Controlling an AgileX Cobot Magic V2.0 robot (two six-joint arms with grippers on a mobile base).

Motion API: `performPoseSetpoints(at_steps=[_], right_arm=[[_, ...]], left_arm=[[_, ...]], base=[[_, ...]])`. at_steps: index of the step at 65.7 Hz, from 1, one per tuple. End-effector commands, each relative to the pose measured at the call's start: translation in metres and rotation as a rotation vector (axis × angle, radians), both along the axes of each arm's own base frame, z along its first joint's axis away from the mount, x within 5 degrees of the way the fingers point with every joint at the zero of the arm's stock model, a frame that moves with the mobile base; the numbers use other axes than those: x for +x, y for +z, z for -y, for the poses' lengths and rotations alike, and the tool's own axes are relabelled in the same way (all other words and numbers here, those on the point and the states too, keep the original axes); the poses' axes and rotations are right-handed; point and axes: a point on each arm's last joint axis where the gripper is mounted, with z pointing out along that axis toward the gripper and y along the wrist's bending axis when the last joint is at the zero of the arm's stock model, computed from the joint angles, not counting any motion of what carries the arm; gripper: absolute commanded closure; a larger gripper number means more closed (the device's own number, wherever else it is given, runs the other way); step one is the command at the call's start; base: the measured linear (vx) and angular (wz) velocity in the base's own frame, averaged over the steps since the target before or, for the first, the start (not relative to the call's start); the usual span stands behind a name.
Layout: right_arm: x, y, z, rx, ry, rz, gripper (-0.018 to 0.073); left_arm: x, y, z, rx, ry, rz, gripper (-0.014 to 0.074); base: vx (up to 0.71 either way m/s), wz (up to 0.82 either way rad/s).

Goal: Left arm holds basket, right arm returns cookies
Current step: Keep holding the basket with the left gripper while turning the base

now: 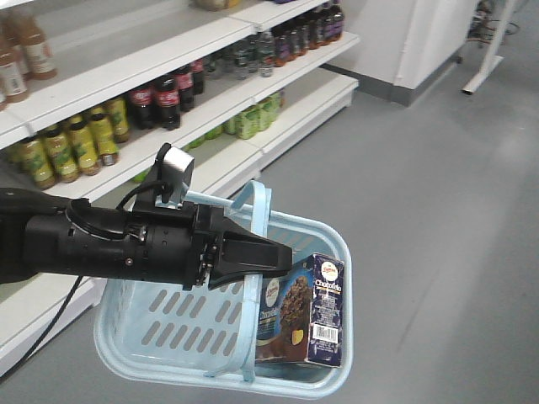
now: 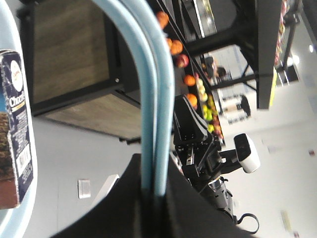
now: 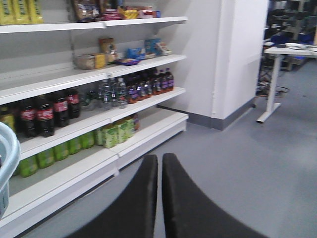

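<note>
On the left, the shelving [image 1: 101, 80] carries cola bottles [image 1: 164, 101] and yellow drink bottles [image 1: 63, 147]. The left arm [image 1: 109, 244] reaches in from that side. Its jaws are clamped on the two hoop handles [image 2: 154, 99] of the light blue basket [image 1: 126, 353], pinching them together so the basket hangs clear of the floor with its top open to the other arm. The cookies box [image 1: 316, 307] stands upright in the basket's right end, just right of the left jaw tips and apparently not touching them. The right arm [image 2: 200, 148] is beyond the basket, well apart from the box. Its jaws are together with nothing between them, pointing toward the shelves, so I judge the pick not yet begun.
</note>
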Motion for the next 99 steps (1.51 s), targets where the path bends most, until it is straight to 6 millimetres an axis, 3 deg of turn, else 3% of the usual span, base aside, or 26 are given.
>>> performPoseSetpoints(at_steps=[1,42,99], right_arm=[[-0.0003,0.0013,0.0001,-0.018,-0.004,0.068,0.0570],[-0.0003,0.0013,0.0001,-0.018,-0.004,0.068,0.0570],[-0.0003,0.0012,0.0001,-0.018,-0.004,0.067,0.0570]], left_arm=[[-0.0040,0.0342,0.0017,-0.167,-0.001,0.038,0.0603],[-0.0040,0.0342,0.0017,-0.167,-0.001,0.038,0.0603],[-0.0040,0.0342,0.0017,-0.167,-0.001,0.038,0.0603]], base=[[0.22,-0.83],[0.22,-0.68],[0.34,-0.25]])
